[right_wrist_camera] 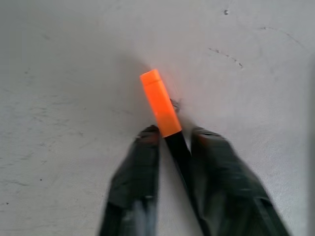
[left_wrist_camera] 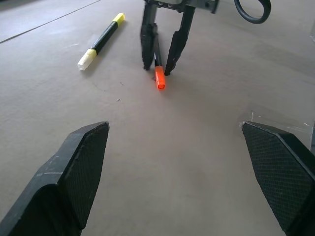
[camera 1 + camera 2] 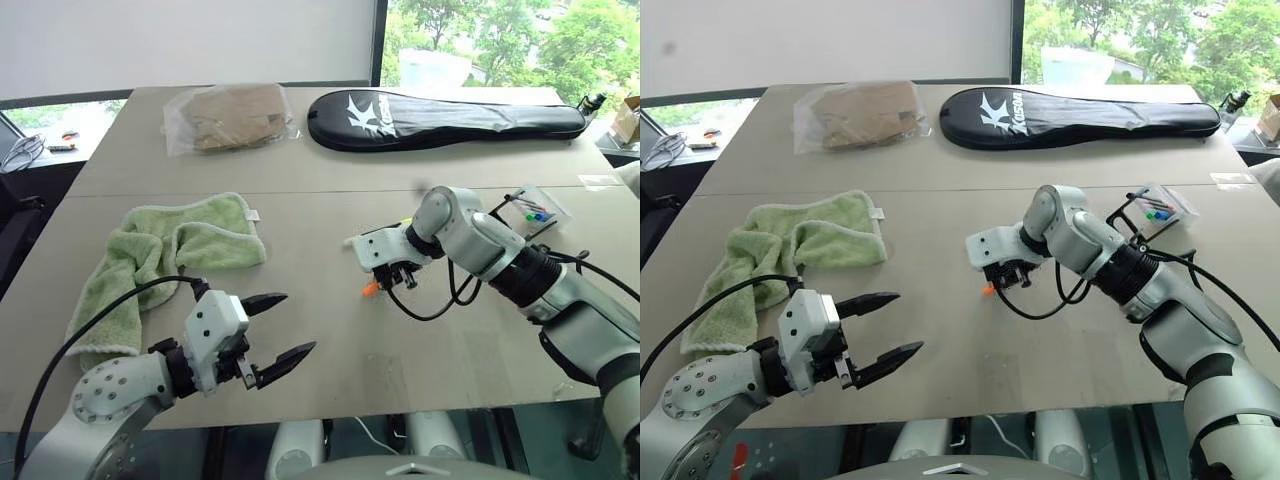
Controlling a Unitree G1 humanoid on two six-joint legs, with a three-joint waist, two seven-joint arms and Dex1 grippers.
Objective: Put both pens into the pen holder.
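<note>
Grey-brown bench (image 3: 330,350) beneath a window, carrying the items below.

Orange-ended pen (image 2: 159,73): lying on the bench, black barrel between the right gripper (image 3: 392,280) fingers, which are closing on it; orange end projects just past the fingertips.

Yellow-capped pen (image 2: 101,41): flat on the bench, near the right fingers but outside them, untouched.

Pen holder (image 3: 532,208): clear-sided, coloured pens inside, well beyond the right fingers, behind that arm's forearm.

Left gripper (image 3: 277,333): fingers spread wide, empty, hovering well short of both pens.

Also present: green towel (image 3: 165,255), black racket bag (image 3: 440,115), bagged brown item (image 3: 230,117).

Step in hand, by judgement: pickup of the first pen, grasp being made, neither pen stowed. Next move calls for a lift clear of the bench, a carry to the holder, and an upright barrel before release.
</note>
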